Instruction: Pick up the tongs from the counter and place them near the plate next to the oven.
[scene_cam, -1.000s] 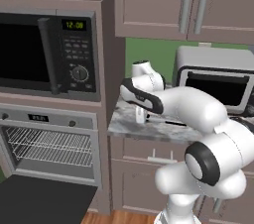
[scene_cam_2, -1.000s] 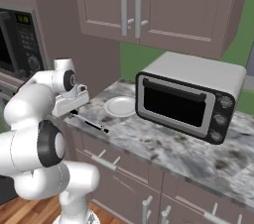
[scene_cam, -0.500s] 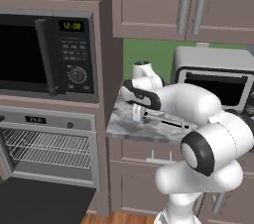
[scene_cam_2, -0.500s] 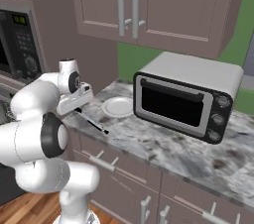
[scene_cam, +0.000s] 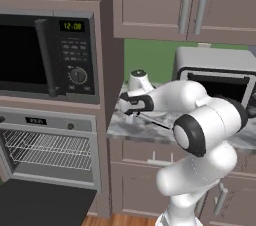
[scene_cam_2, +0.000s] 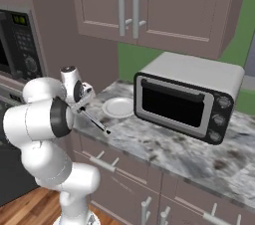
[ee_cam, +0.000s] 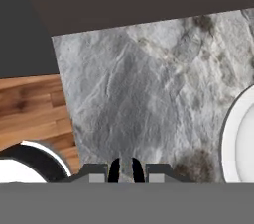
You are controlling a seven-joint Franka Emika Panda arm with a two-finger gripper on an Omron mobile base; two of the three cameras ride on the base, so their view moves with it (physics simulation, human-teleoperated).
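We see the tool [scene_cam_2: 82, 105] clamped on the tongs [scene_cam_2: 94, 121], held above the marbled surface [scene_cam_2: 164, 144], just left of the plate [scene_cam_2: 118, 107]

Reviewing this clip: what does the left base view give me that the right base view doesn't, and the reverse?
Left base view: the wire racks and lowered dark door of the oven. Right base view: the plate lying on the counter, and the knobs on the toaster oven. Both: the arm with its pincer shut on the tongs, which slant down over the counter's left end, near the plate.
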